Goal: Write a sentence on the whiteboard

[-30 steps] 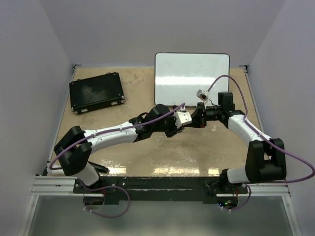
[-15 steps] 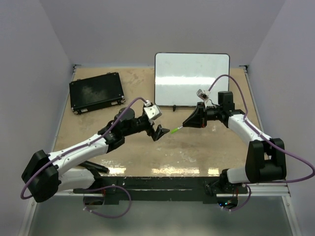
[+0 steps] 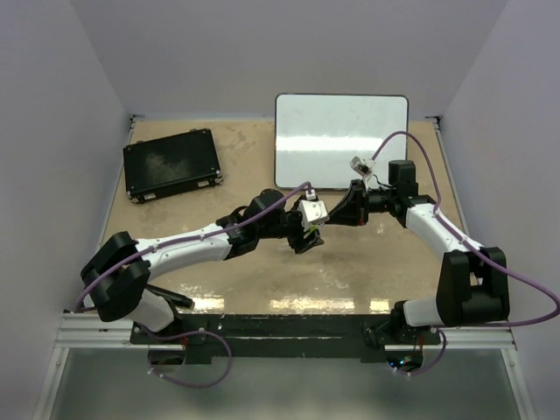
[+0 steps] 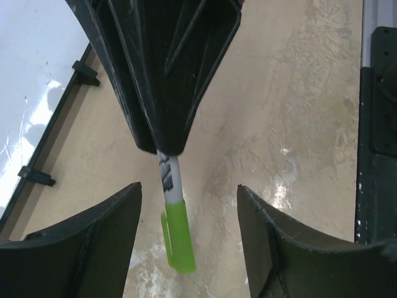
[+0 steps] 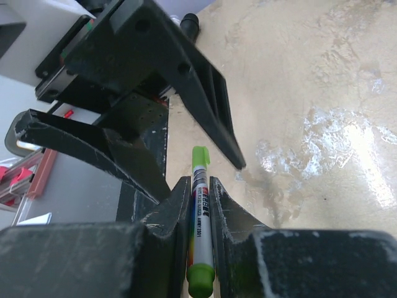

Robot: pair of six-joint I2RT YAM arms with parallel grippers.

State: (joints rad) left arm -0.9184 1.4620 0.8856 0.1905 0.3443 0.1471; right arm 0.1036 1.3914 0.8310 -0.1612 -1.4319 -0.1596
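Left gripper (image 3: 308,234) being held open, green cap of the marker (image 4: 175,233) being straddled untouched by its jaws, marker barrel being clamped by the right gripper (image 3: 336,219) just ahead, whiteboard (image 3: 341,131) being seen flat beyond both grippers.

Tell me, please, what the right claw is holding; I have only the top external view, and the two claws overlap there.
Observer: The right wrist view shows the right claw shut on a marker, a slim white pen with printing along its barrel.
Operator: Thank you. Is the marker capped?
Observer: Yes. In the left wrist view a green cap covers the end that sticks out of the right claw.
Operator: Could you say whether the left claw has hold of that cap?
Observer: It does not. The left claw is open, and its fingers stand on either side of the cap with a gap on each side.
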